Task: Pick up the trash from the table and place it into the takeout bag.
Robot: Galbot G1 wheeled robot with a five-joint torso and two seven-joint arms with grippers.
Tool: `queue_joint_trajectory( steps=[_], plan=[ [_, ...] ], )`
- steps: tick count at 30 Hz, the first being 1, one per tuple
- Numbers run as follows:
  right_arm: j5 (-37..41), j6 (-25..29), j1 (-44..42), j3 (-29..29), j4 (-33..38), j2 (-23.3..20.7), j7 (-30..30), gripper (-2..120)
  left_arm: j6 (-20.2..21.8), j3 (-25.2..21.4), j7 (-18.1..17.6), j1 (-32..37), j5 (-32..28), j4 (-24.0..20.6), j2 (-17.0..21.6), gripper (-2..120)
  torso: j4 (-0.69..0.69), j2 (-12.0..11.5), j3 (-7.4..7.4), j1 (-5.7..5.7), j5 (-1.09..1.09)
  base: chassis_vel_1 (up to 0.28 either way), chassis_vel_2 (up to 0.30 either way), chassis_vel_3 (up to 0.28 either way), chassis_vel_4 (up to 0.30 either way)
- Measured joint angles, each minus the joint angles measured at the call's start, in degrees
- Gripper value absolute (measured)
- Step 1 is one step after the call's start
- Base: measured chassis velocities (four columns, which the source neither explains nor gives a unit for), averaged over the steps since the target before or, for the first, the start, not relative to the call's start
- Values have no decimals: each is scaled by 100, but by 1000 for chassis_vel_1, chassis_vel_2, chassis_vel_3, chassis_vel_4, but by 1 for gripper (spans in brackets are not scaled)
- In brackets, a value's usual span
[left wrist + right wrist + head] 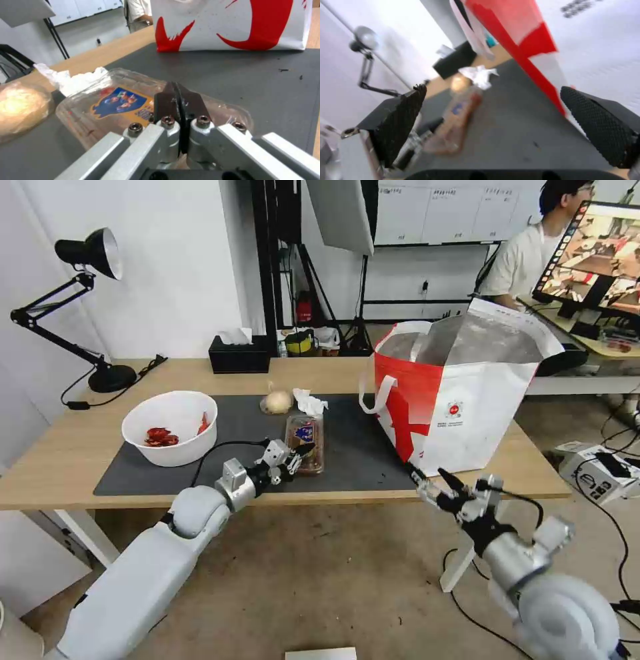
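Left pincer pinched together at clear tray; right pincer wide; white bowl holds red scraps.

The surface looks like pale wood with a smooth, dull finish, and its mat is dark grey and matt. The clear tray is thin glossy plastic with a printed label. The tissue is crumpled white paper. The bowl is smooth and white. The takeout bag has a faintly textured white and red skin and crinkled silver foil inside. The left hand has bare brushed metal links and dark pads; the right hand has black dimpled pads.
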Motion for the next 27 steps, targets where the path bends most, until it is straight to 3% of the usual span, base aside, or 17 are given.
queue_joint_trajectory(
  steps=[11, 21, 27],
  plan=[
    [1062, -291, 1498, -1080, -857, -177, 225, 100, -16, -130, 26, 166, 9, 3, 58, 0, 0, 0, 0, 0, -1, 0, 0, 0, 0],
    [1377, -791, 3151, -2187, -1880, 422, 864, 100, -73, -211, 12, 268, 9, 63, 80, 0, 1, 0, 0, 0, -2, 0, 0, 0, 0],
    [1355, -1044, 3682, -2668, -2351, 727, 1144, 100, -89, -230, 5, 266, 14, 88, 59, 0, 0, 0, 0, 0, -2, 0, 0, 0, 0]
  ],
)
